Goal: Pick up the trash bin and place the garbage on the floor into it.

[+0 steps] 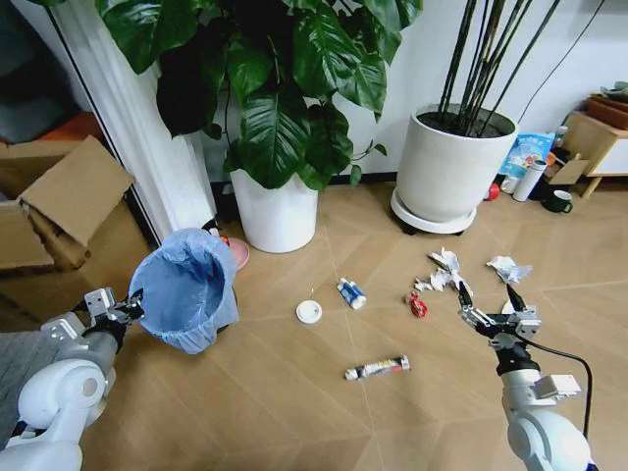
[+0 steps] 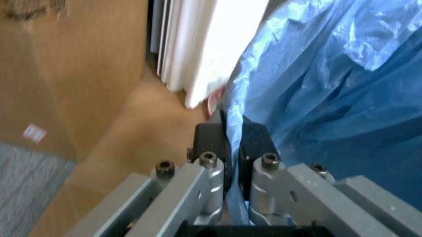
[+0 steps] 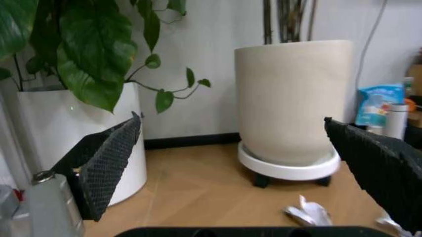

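While left hand (image 2: 228, 143) clamps trash bin (image 1: 184, 288) rim — tilted | right hand (image 1: 488, 297) spread above floor (image 1: 294, 392)

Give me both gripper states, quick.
Left gripper: shut on the rim of the trash bin, which it holds tilted off the floor.
Right gripper: open, holding nothing, above the floor near the crumpled paper wads.

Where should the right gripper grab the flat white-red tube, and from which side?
Judging by its pose, take the tube across its narrow mid-body, coming straight down with fingers straddling its width. It lies flat on the floor, long axis roughly left-right, nothing touching it. The right gripper is open nearby.
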You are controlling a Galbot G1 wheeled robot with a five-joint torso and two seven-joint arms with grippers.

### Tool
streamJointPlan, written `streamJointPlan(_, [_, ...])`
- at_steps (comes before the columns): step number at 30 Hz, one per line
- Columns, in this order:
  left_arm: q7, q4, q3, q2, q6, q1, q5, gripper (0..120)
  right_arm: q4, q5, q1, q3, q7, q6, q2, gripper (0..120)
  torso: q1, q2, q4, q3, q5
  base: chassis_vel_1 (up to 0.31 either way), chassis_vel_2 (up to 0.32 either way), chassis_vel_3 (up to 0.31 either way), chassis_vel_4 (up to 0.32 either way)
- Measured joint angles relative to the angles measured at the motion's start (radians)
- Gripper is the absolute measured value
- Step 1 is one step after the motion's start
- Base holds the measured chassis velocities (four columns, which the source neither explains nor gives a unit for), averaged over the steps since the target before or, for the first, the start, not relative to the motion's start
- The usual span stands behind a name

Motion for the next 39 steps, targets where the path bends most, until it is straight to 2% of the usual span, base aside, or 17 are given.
streamJointPlan(9, [0.001,0.008,-0.001,0.000,-0.001,-0.001,0.001,0,-0.050,-0.045,-0.008,-0.092,0.018,-0.056,-0.011,100,0.000,0.000,-0.0002,0.000,0.0005,-0.154,0.141,0.128,-0.118])
streamJointPlan(11, [0.001,0.010,-0.001,0.003,-0.001,-0.002,0.001,0,-0.076,-0.067,-0.022,-0.118,0.004,-0.079,-0.061,100,0.000,0.000,-0.0007,0.000,0.0004,0.000,0.000,0.000,0.000])
streamJointPlan(13, [0.001,0.014,-0.001,0.008,-0.002,-0.002,0.001,0,-0.097,-0.066,-0.053,-0.149,-0.039,-0.111,-0.151,100,0.000,0.000,-0.0001,0.000,0.0002,0.049,-0.025,-0.059,0.023])
streamJointPlan(14, [0.001,0.014,-0.001,0.008,-0.002,-0.002,0.001,0,-0.097,-0.066,-0.053,-0.149,-0.039,-0.111,-0.151,100,0.000,0.000,-0.0001,0.000,0.0002,0.059,-0.033,-0.059,0.023])
streamJointPlan(16, [0.002,0.015,0.000,0.010,-0.001,0.000,0.000,0,-0.122,-0.030,-0.084,-0.187,-0.104,-0.124,-0.242,100,0.000,0.000,0.0001,0.000,0.0002,0.022,-0.021,-0.026,0.026])
streamJointPlan(17, [0.002,0.015,0.000,0.010,-0.001,0.000,0.000,0,-0.122,-0.030,-0.084,-0.187,-0.104,-0.124,-0.242,100,0.000,0.000,0.0001,0.000,0.0002,0.000,0.000,0.000,0.000])
streamJointPlan(19, [0.005,0.017,0.001,0.011,-0.002,0.002,0.000,0,-0.159,-0.017,-0.087,-0.230,-0.129,-0.130,-0.311,100,0.000,0.000,0.0001,0.000,0.0003,0.000,0.000,0.000,0.000])
streamJointPlan(21, [0.006,0.018,0.001,0.011,-0.003,0.003,0.001,0,-0.174,-0.016,-0.079,-0.247,-0.141,-0.132,-0.332,100,0.000,0.000,-0.0001,0.000,0.0002,0.000,0.000,0.000,0.000])
streamJointPlan(24, [0.007,0.024,-0.001,0.012,-0.004,0.005,0.001,0,-0.268,-0.010,0.000,-0.336,-0.194,-0.143,-0.397,100,0.000,0.000,0.0001,0.000,0.0003,0.000,0.000,0.000,0.000])
streamJointPlan(26, [0.007,0.025,-0.002,0.013,-0.004,0.006,0.001,0,-0.306,-0.009,0.027,-0.362,-0.220,-0.142,-0.406,100,0.000,0.000,0.0000,0.000,0.0003,0.000,0.000,0.000,0.000])
streamJointPlan(28, [0.005,0.029,-0.003,0.016,-0.004,0.006,0.001,0,-0.405,-0.003,0.102,-0.421,-0.342,-0.122,-0.415,100,0.000,0.000,0.0003,0.000,0.0005,0.000,0.000,0.000,0.000])
streamJointPlan(30, [0.005,0.029,-0.003,0.017,-0.004,0.006,0.001,0,-0.412,-0.002,0.107,-0.425,-0.353,-0.121,-0.415,100,0.000,0.000,0.0003,0.000,0.0006,0.000,0.000,0.000,0.000])
streamJointPlan(32, [0.004,0.031,-0.003,0.020,-0.004,0.010,0.001,0,-0.516,0.005,0.203,-0.505,-0.518,-0.097,-0.427,100,0.000,0.000,-0.0002,0.000,0.0004,0.000,0.000,0.000,0.000])
streamJointPlan(33, [0.004,0.031,-0.003,0.020,-0.004,0.010,0.001,0,-0.516,0.005,0.203,-0.505,-0.518,-0.097,-0.427,100,0.000,0.000,-0.0002,0.000,0.0004,0.000,0.000,0.000,0.000])
streamJointPlan(36, [0.003,0.031,-0.003,0.020,-0.004,0.012,0.002,0,-0.622,0.018,0.344,-0.596,-0.700,-0.080,-0.448,100,0.000,0.000,-0.0002,0.000,0.0002,0.000,0.000,0.000,0.000])
streamJointPlan(38, [0.004,0.031,-0.003,0.020,-0.004,0.014,0.003,0,-0.647,0.019,0.382,-0.617,-0.737,-0.075,-0.449,100,0.000,0.000,0.0000,0.000,-0.0001,0.000,0.000,0.000,0.000])
streamJointPlan(39, [0.003,0.029,-0.005,0.020,-0.005,0.018,0.004,0,-0.709,0.021,0.466,-0.662,-0.815,-0.063,-0.448,100,0.000,0.000,0.0002,0.000,0.0000,0.000,0.000,0.000,0.000])
